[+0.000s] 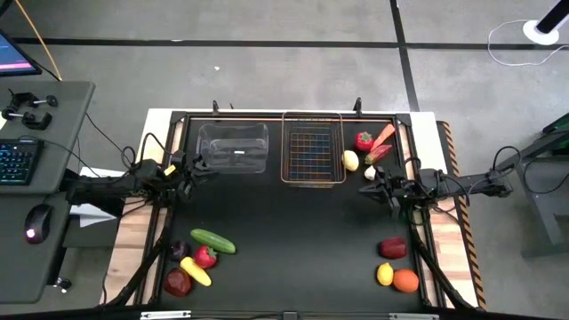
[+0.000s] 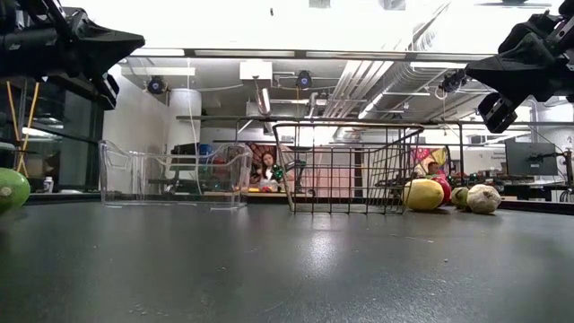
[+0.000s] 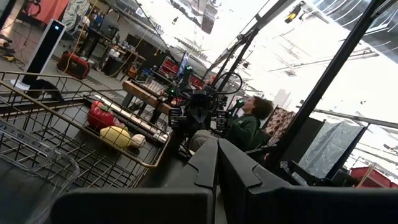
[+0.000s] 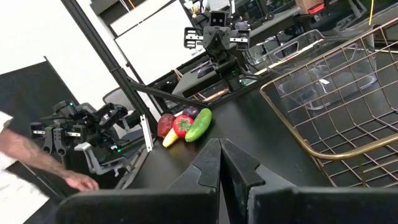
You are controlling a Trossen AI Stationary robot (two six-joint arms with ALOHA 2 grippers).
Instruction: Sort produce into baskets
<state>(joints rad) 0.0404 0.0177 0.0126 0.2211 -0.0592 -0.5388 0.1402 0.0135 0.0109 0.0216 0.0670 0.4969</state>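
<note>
You are looking down on a black table [image 1: 293,249] with both arms raised above it and holding nothing. Your left gripper [image 1: 189,169] hovers at the left side, its jaws pressed together, with the clear plastic bin [image 1: 233,148] just ahead of them. Your right gripper [image 1: 375,190] hovers at the right side, jaws also together and empty. Beyond its tips sits the copper wire basket [image 1: 312,148], beside the clear bin. Neither basket holds any produce.

Just past the right jaws lie a white garlic [image 1: 370,173], a yellow potato [image 1: 350,160], a red piece [image 1: 364,140] and a carrot [image 1: 383,135]. Behind the right gripper, well apart, rest a dark red apple [image 1: 393,247], a lemon [image 1: 385,274] and an orange [image 1: 405,281]. Well behind the left jaws lie a green cucumber [image 1: 213,241], an eggplant [image 1: 180,251], a banana [image 1: 196,271] and red fruits [image 1: 178,283].
</note>
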